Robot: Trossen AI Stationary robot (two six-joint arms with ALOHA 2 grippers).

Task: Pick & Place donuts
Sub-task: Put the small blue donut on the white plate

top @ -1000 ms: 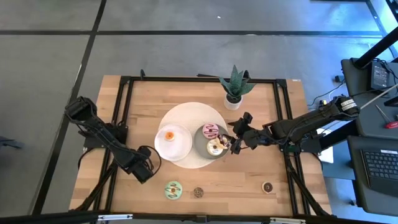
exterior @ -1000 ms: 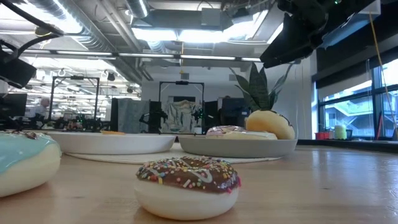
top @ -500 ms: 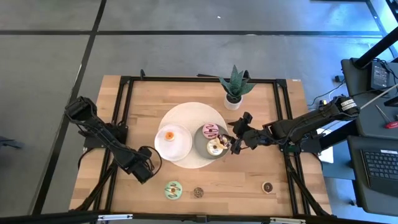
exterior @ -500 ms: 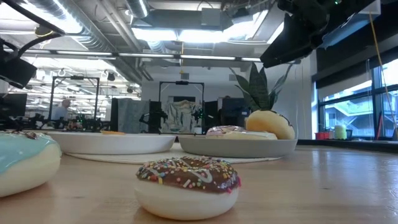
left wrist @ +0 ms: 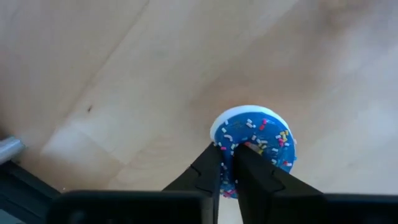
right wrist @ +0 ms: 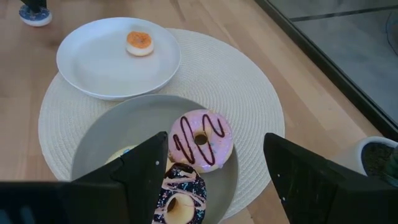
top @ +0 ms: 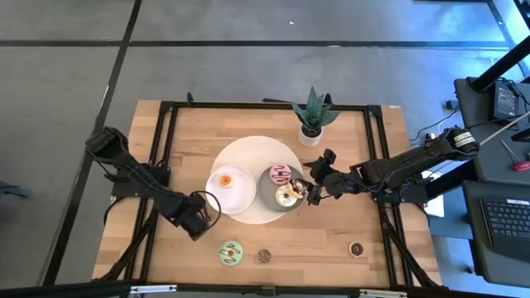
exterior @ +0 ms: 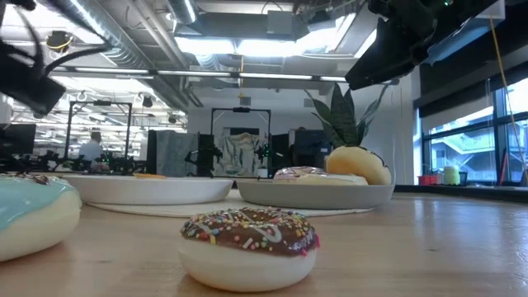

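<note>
Donuts lay scattered over the table [top: 381, 157] in the high view: an orange one [top: 224, 180] on the white plate [top: 234, 197], a pink one [top: 281, 175] and a cream one [top: 286, 195] on the grey plate [top: 267, 196], both plates on a round pale mat [top: 252, 151]. A green donut [top: 230, 252], a small chocolate one [top: 264, 256] and another small dark one [top: 356, 247] sat on bare wood near the front edge. A potted plant [top: 313, 114] stood behind the mat. The left gripper [top: 199, 217] hung just beside the mat's front left edge; the right gripper [top: 311, 188] hovered at the grey plate's right rim.

In the low view, a chocolate donut with sprinkles [exterior: 248, 245] filled the foreground, the pale green one [exterior: 33, 214] at its left, the two plates behind them with the cream donut [exterior: 359, 164] leaning on the grey plate, the plant beyond it.

In the left wrist view, the fingers [left wrist: 209, 176] stood nearly closed, empty, over a blue-iced donut with sprinkles [left wrist: 256, 144] on the bare wood.

In the right wrist view, the fingers [right wrist: 147, 165] stood wide apart and held nothing; between them lay the pink donut [right wrist: 200, 139] with chocolate stripes and a dark-iced one [right wrist: 177, 199] on the grey plate [right wrist: 118, 137], the orange donut [right wrist: 139, 42] on the white plate [right wrist: 106, 68]
</note>
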